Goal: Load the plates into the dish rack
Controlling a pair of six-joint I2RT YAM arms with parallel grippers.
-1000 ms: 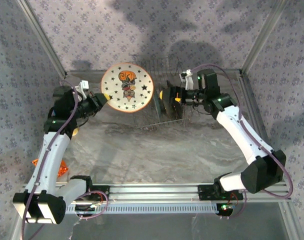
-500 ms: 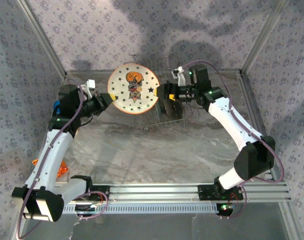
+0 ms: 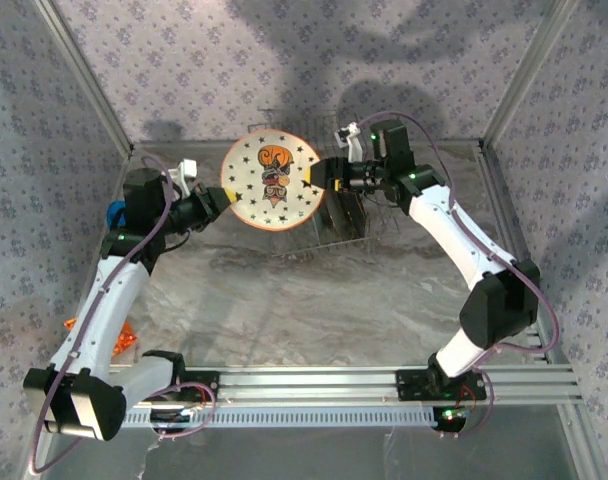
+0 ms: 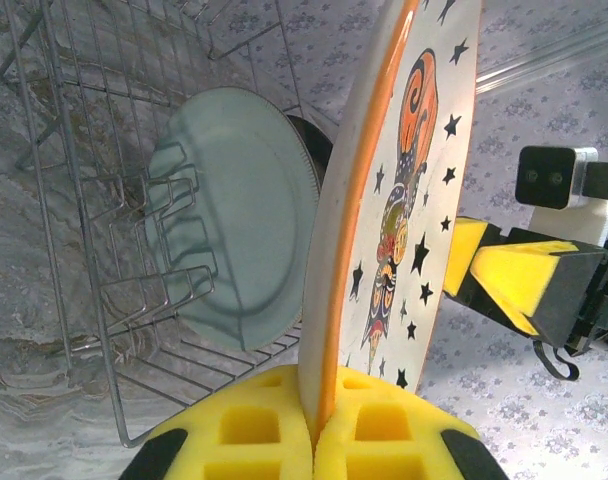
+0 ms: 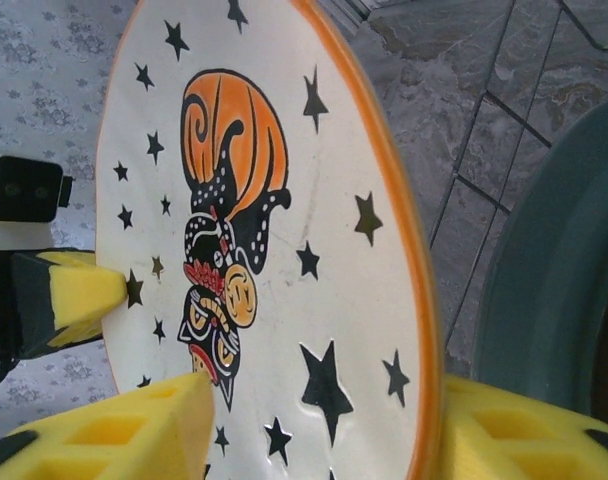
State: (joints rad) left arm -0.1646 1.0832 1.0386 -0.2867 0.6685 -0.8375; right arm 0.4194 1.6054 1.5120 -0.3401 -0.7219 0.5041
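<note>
Left gripper (image 4: 314, 432), clamped on the plate (image 3: 274, 182), holds it upright by the rack (image 3: 346, 222) as the right gripper (image 3: 318, 172) straddles the opposite rim, grip unclear, apparently for a handover.

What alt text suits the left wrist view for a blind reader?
A cream star plate, edge-on, is clamped at the bottom by the yellow jaws of the left gripper. The right gripper is at its right rim; a pale teal plate stands in the wire dish rack behind.

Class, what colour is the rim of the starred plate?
Orange: the plate has an orange rim, clearest in the right wrist view.
</note>
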